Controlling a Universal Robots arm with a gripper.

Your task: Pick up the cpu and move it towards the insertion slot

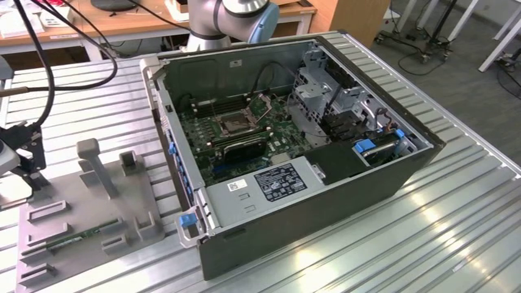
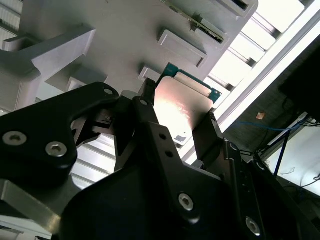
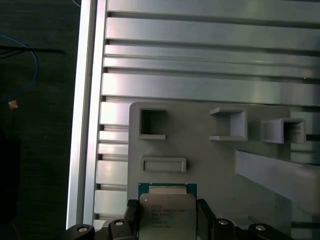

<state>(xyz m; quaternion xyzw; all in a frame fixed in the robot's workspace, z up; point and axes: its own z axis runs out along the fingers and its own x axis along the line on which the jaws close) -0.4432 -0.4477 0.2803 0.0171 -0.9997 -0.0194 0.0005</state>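
Note:
The cpu (image 3: 167,212) is a flat square chip with a silvery top and a green rim. It sits between my gripper's (image 3: 167,220) two black fingers (image 3: 131,216), just over the grey fixture plate (image 3: 200,150). In the second wrist view the cpu (image 2: 182,105) has a finger pressed against each side, so the gripper (image 2: 177,122) is shut on it. In the exterior view my gripper (image 1: 24,174) hangs at the far left edge. The insertion slot (image 1: 234,125), a dark square socket in a silver frame, lies on the motherboard inside the open computer case (image 1: 326,201), well to the exterior view's right of the gripper.
The grey fixture plate (image 1: 106,201) carries upright posts and pockets, and a green memory stick (image 1: 77,238) lies near its front. Black cables (image 1: 49,73) hang over the ribbed metal table (image 1: 423,244). The case walls and drive cages (image 1: 326,97) surround the motherboard.

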